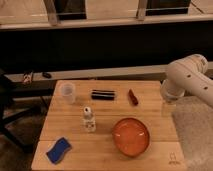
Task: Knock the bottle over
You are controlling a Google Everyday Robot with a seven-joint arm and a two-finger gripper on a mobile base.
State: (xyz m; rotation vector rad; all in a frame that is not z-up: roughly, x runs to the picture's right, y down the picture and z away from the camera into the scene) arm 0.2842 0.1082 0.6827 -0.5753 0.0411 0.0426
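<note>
The bottle point(89, 120) is small, clear, with a white cap and a pale label. It stands upright left of centre on the wooden table point(105, 152). My gripper point(167, 106) hangs below the white arm point(189, 80) at the table's right edge, far to the right of the bottle and not touching it.
A translucent white cup point(67, 92) stands at the back left. A black rectangular object point(103, 94) and a small red object point(133, 97) lie at the back. An orange bowl point(131, 136) sits front right of the bottle. A blue sponge point(59, 150) lies at the front left.
</note>
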